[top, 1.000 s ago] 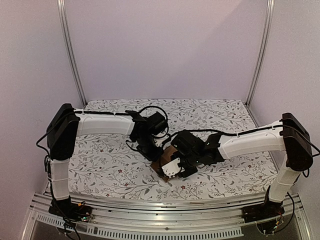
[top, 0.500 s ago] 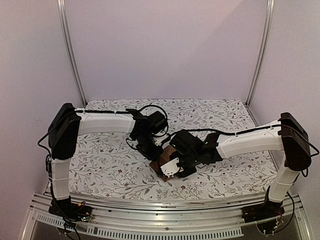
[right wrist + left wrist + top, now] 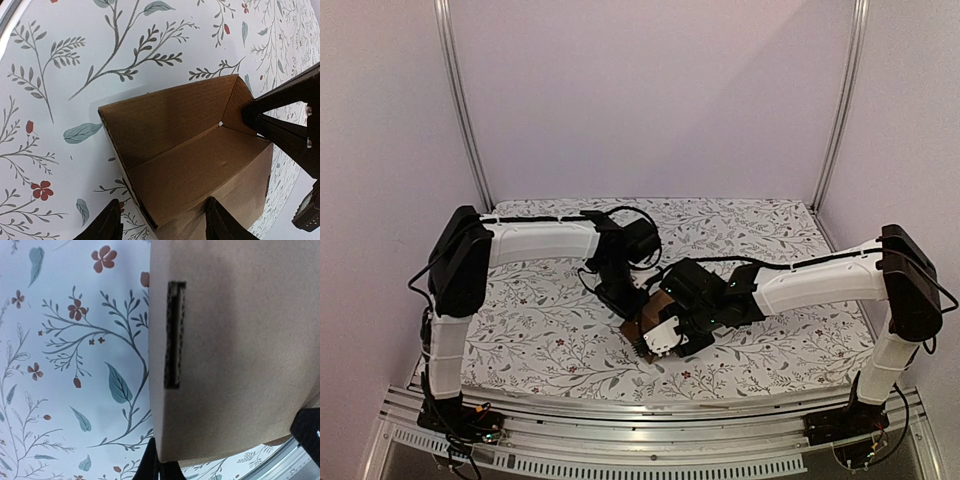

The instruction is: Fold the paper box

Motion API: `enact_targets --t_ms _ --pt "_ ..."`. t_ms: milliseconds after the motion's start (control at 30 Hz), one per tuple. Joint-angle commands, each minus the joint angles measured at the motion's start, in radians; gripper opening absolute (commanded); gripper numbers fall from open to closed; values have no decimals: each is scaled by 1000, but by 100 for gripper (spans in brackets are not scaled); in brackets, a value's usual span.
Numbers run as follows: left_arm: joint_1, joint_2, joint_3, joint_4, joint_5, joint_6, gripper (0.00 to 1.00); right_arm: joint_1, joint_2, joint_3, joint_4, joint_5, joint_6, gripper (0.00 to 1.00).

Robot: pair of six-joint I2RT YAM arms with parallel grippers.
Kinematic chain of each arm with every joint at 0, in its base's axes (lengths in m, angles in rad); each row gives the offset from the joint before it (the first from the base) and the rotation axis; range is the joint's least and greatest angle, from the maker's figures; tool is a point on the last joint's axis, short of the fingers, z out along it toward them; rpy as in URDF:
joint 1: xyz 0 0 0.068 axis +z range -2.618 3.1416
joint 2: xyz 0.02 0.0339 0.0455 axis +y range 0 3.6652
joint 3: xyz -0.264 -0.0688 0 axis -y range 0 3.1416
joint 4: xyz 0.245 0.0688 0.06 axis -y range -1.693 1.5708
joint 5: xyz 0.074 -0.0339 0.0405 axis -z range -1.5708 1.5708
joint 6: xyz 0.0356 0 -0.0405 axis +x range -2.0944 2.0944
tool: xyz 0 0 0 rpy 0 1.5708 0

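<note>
**Half-Folded Carton Sitting Between Two Arms on the Flowered Table**

A cloth [image 3: 535, 320] printed with leafy sprigs and small red flowers is covering the table. Plain pale walls [image 3: 650, 100] are closing it in on three sides. Two metal posts [image 3: 460, 110] are running up the back corners, and a silver rail [image 3: 650, 408] is lying along the near edge.

The paper box [image 3: 190, 150] is sitting near the middle of the cloth, just towards the near edge, between the two wrists. It is plain brown cardboard, partly folded and open, showing a creased inner floor and upright walls. From the left wrist, one flat panel is filling most of the view, with a narrow dark slot [image 3: 175, 335] cut into it.

The left gripper [image 3: 161, 467] is pressing its fingers together, pinching the edge of a wall. The right gripper [image 3: 162, 215] is holding its fingers spread, one on either side of the near corner; whether they are touching the cardboard I cannot tell.
</note>
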State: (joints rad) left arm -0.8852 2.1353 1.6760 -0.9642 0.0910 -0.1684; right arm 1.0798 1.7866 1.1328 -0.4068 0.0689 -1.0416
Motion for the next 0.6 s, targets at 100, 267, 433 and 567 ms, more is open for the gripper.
enact_targets --t_ms 100,267,433,567 --pt "3 62 76 -65 56 -1 0 28 59 -63 -141 -42 -18 54" --pt "3 63 75 -73 60 -1 0 28 82 -36 -117 3 26 47" --pt "3 45 24 -42 58 -11 0 28 109 -23 -89 33 75 47" --pt "5 23 -13 -1 53 -24 0 28 134 -20 -78 55 99 38"
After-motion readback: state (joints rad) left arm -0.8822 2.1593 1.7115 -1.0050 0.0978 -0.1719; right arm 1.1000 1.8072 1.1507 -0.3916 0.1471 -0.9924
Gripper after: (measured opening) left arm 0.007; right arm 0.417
